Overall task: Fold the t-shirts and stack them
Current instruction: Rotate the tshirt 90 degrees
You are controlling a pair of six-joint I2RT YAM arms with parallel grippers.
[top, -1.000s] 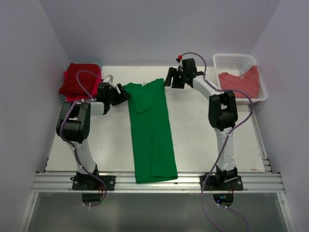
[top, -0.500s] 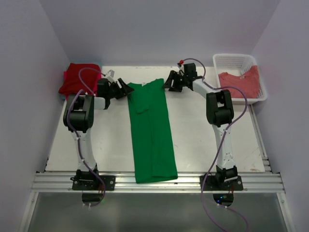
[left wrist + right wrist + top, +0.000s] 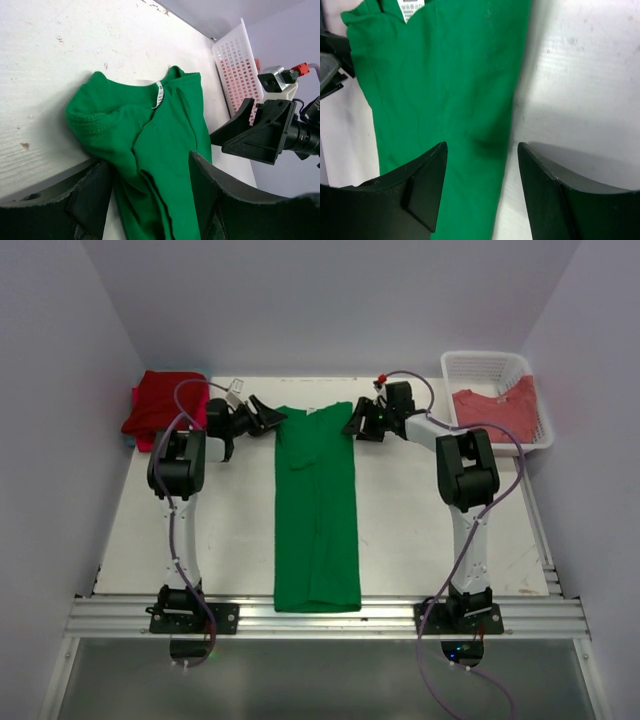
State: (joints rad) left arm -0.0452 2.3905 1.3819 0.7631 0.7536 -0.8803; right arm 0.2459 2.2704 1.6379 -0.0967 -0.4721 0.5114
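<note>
- The right wrist view cuts the green t-shirt [image 3: 445, 100] off at top and bottom.
- From above, I can't count the tees in the red pile [image 3: 160, 408].

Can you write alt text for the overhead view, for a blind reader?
A green t-shirt, folded into a long strip, lies down a white table, the left gripper and right gripper at its far corners. Red shirts sit far left, a white basket far right.
</note>
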